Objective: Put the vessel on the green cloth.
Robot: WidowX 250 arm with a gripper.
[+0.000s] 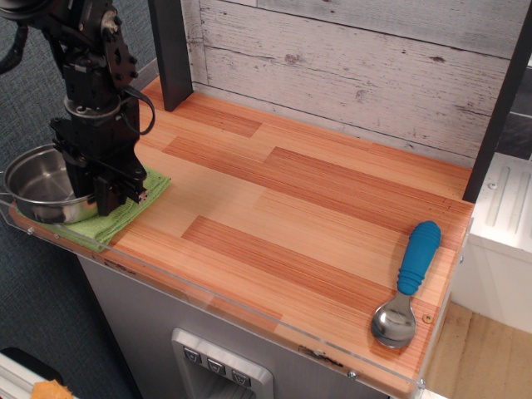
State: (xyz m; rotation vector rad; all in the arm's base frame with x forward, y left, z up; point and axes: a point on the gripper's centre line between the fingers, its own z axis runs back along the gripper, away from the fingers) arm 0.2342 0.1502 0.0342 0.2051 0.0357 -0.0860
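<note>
The vessel [37, 181], a small shiny steel pot, is at the far left edge of the wooden counter, over the left part of the green cloth [126, 216]. It reaches out to the clear edge guard. My black gripper [104, 198] points down at the pot's right rim and looks shut on it. The fingertips are partly hidden by the gripper body. Only the cloth's right and front strips show, beside and in front of the gripper.
A blue-handled metal spoon [406, 283] lies at the front right. A dark upright post [170, 50] stands at the back left, another at the right. A clear acrylic guard [249, 312] runs along the front edge. A whitewashed plank wall [349, 58] backs the counter.
</note>
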